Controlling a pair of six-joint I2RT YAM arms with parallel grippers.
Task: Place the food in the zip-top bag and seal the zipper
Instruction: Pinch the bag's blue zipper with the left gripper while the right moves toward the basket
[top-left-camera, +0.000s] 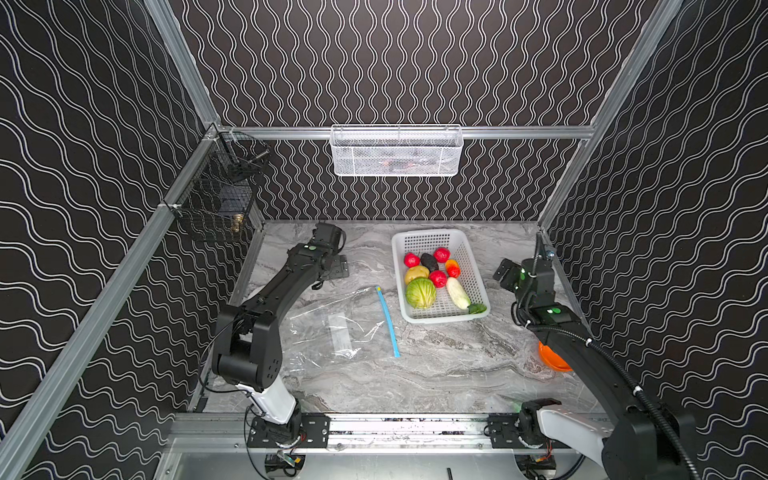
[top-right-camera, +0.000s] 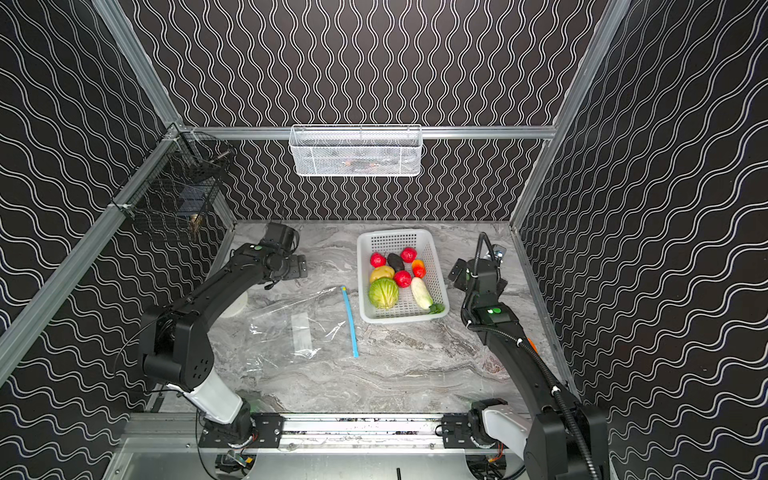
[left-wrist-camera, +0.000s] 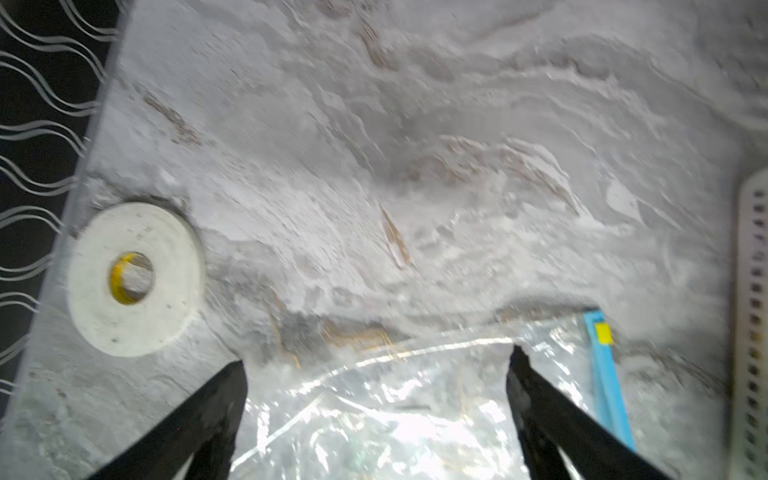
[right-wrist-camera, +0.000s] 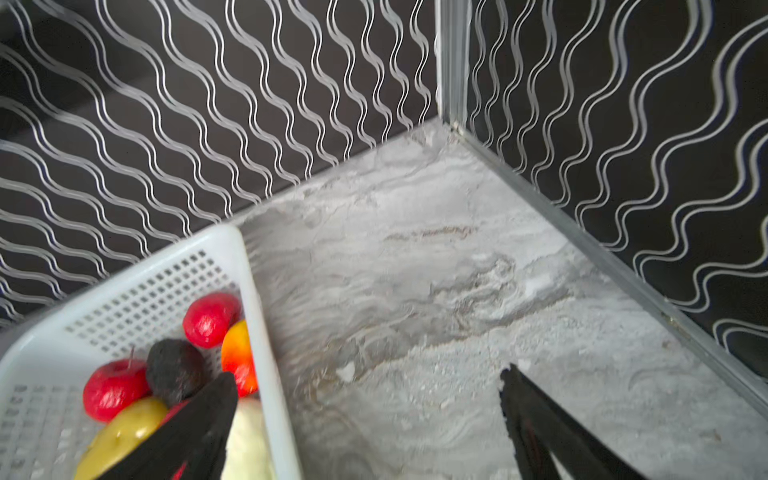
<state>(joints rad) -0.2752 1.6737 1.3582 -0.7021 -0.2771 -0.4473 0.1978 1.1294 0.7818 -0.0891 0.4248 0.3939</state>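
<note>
The food lies in a white perforated basket (top-left-camera: 471, 266): a green cabbage (top-left-camera: 420, 293), a white radish (top-left-camera: 458, 293), a yellow potato (top-left-camera: 416, 273), a dark avocado (top-left-camera: 429, 262), an orange-yellow pepper (top-left-camera: 452, 268) and three red rounds (top-left-camera: 437, 278). The clear zip-top bag (top-left-camera: 332, 328) lies flat left of the basket, and its blue zipper (top-left-camera: 387, 322) faces the basket, with the slider tab (left-wrist-camera: 603, 333) at the far end. My left gripper (left-wrist-camera: 377, 359) hangs open over the bag's far edge. Beside the basket's right rim (right-wrist-camera: 257, 332), my right gripper (right-wrist-camera: 369, 374) is open and empty.
A white tape roll (left-wrist-camera: 133, 278) lies by the left wall. An orange bowl (top-left-camera: 550, 359) sits under the right arm. A white mesh basket (top-left-camera: 397, 151) hangs on the back wall and a black wire basket (top-left-camera: 216, 199) on the left wall.
</note>
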